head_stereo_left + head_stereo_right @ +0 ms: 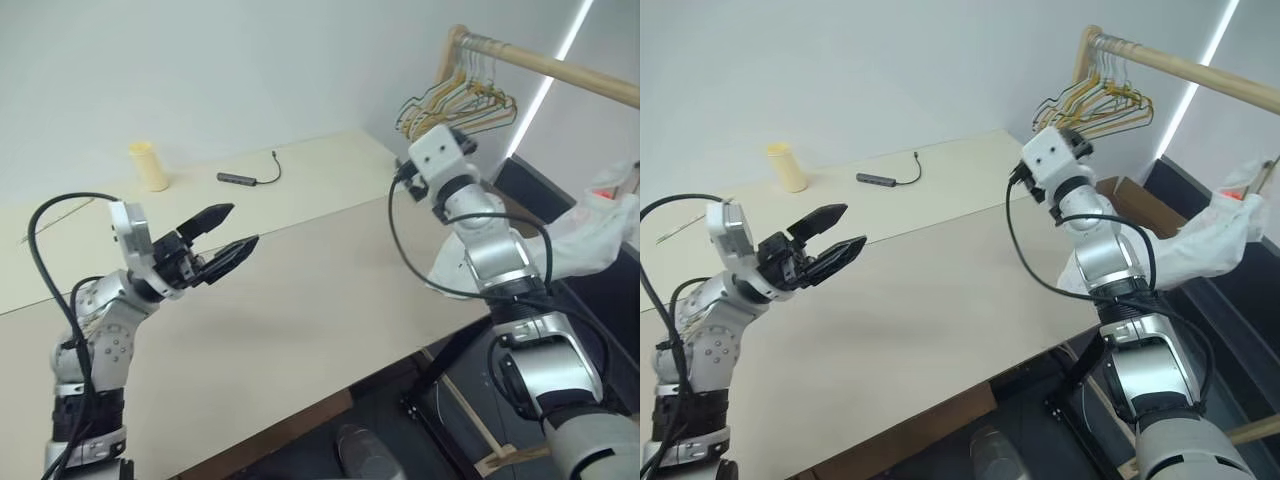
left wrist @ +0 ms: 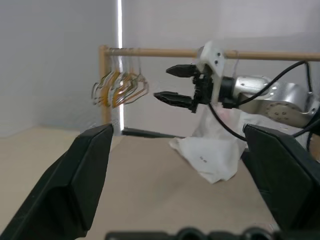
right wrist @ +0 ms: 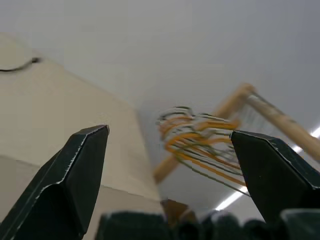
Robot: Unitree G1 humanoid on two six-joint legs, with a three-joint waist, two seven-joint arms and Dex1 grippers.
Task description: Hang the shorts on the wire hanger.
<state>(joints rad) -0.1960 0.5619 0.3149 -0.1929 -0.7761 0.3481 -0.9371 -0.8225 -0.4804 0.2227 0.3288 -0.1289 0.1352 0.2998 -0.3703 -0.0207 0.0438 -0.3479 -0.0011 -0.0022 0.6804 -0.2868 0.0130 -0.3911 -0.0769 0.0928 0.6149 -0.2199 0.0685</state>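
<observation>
Both arms hang above a pale table (image 1: 300, 300), and neither holds anything. The left gripper (image 1: 226, 232) has its two black fingers spread apart over the table's near half, pointing toward the far right corner. The right gripper (image 2: 172, 82) is raised at the table's right end with its fingers also parted and empty, aimed at a bunch of hangers (image 1: 455, 105) (yellow, green and dark wire) that hang from the end of a wooden rail (image 1: 560, 68).

The shorts (image 1: 1200, 245), white and crumpled, hang from the rail at the right, beyond the right arm and well apart from both grippers. In the left wrist view they hang just behind and below the right gripper, their lower corner resting on the table's edge, with two tiny dark dashes near one hem. A small red mark shows at their top, by the rail.

At the back of the table stand a yellow cup (image 1: 148, 165) and a dark cable (image 1: 250, 176) with a small adapter, both far from the grippers. A single grey wire hanger cannot be told apart from the bunch.
</observation>
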